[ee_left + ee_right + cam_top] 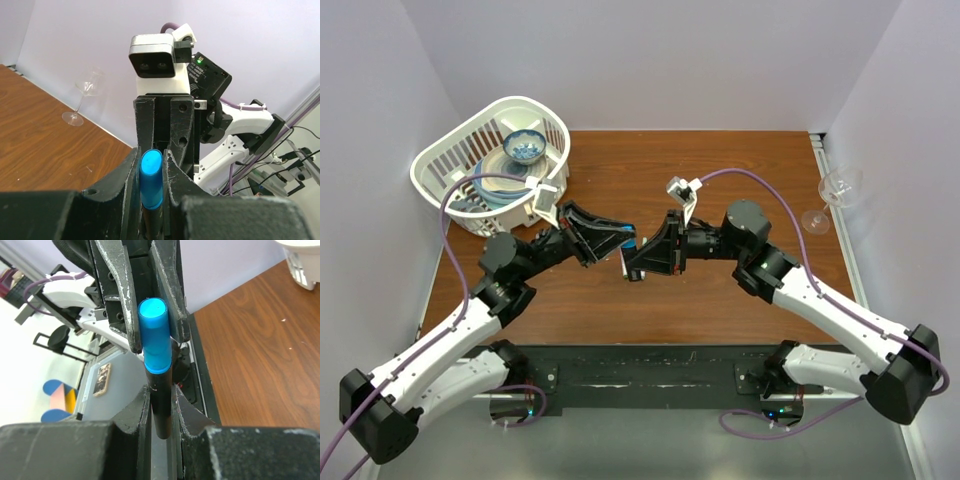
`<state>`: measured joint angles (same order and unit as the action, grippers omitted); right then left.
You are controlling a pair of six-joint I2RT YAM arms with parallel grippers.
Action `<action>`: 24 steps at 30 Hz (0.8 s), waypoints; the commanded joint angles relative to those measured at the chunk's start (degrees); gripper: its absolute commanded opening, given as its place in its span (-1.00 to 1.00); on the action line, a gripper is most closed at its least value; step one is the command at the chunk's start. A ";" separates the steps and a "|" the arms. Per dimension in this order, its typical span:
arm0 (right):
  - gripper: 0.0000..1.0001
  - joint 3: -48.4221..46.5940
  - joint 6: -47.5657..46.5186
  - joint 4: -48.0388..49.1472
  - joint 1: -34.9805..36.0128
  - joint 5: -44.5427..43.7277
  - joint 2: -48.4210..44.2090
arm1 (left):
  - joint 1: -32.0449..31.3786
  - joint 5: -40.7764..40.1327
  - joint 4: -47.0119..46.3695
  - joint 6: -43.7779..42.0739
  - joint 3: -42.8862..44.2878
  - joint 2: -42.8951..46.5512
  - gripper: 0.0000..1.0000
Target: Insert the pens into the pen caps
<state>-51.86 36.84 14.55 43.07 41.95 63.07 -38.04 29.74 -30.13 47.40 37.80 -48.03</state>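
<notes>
Caught the right gripper [160,395] and left gripper [151,159] nose to nose above the middle of the wooden desk [720,300]. Found the right jaws clenched on the dark barrel of a pen [161,412] and the left jaws clamped on the blue cap [154,335] at that pen's far end, so held up off the desk from both sides. Looked from the right wrist view like the cap sat over the barrel's end. Spotted a white basket [440,170] at the far left corner with a blue-patterned bowl [525,147] inside, plus a wine glass [835,190] standing near the far right edge. Noticed a black box [210,75] with a green light on the right arm [235,120], any print there too tiny to read.
</notes>
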 commanded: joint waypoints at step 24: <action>-1.00 -19.86 -1.60 17.80 -5.72 -23.85 9.53 | -3.97 22.54 24.87 -2.41 -9.06 1.62 -1.00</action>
<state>-60.31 34.44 9.87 42.30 45.41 71.72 -37.08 22.09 -26.61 44.75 35.40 -45.01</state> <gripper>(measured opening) 0.165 0.209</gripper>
